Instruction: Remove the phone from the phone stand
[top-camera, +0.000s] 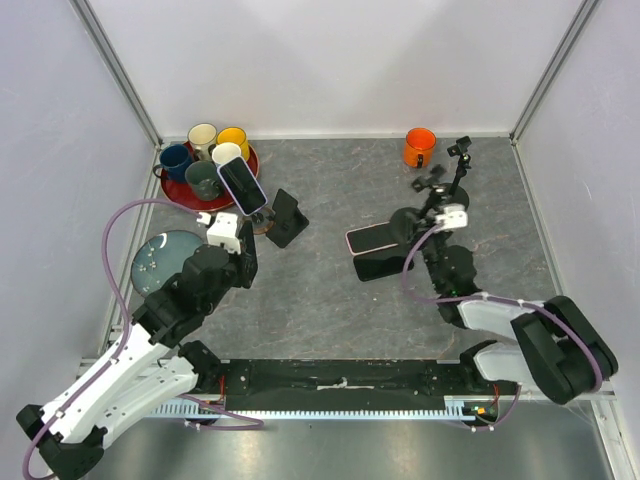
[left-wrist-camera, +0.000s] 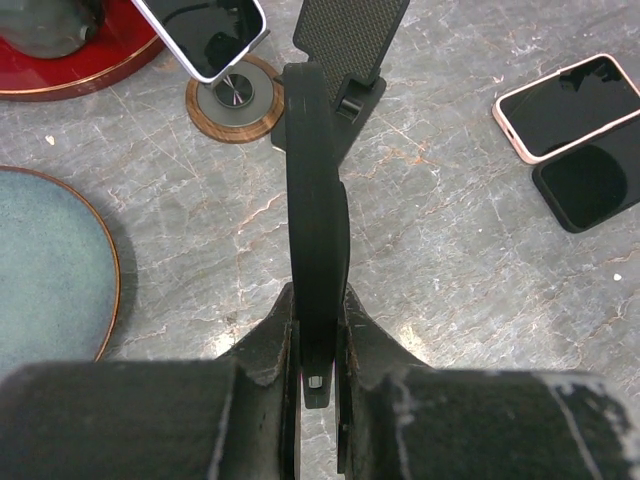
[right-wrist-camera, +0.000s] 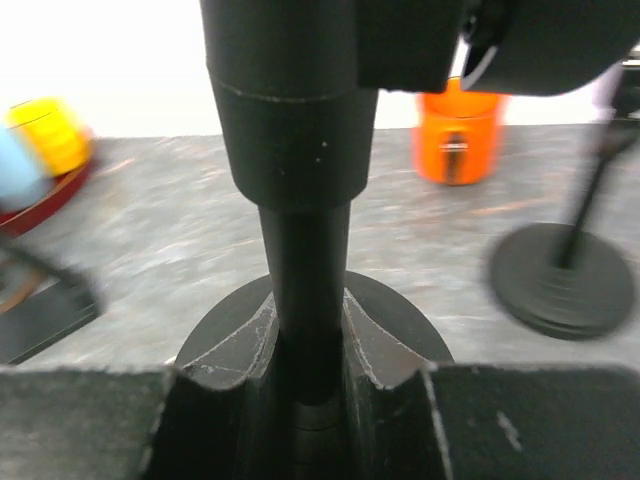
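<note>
My left gripper (left-wrist-camera: 316, 335) is shut on a black phone (left-wrist-camera: 318, 210) held edge-on, its charging port between the fingers. The phone's far end is clear of a black folding phone stand (left-wrist-camera: 345, 40). In the top view the left gripper (top-camera: 246, 256) sits just left of that stand (top-camera: 288, 217). A white-cased phone (left-wrist-camera: 205, 35) leans on a round wooden-based stand (left-wrist-camera: 235, 100). My right gripper (right-wrist-camera: 310, 330) is shut on the upright black pole (right-wrist-camera: 308, 260) of a round-based stand; in the top view the right gripper (top-camera: 420, 224) is right of centre.
A pink-cased phone (top-camera: 372, 238) and a black phone (top-camera: 383, 266) lie flat mid-table. A red tray (top-camera: 180, 190) with several mugs stands at the back left, and a blue plate (top-camera: 165, 260) is at the left. An orange mug (top-camera: 419, 148) and another pole stand (right-wrist-camera: 560, 280) are at the back right.
</note>
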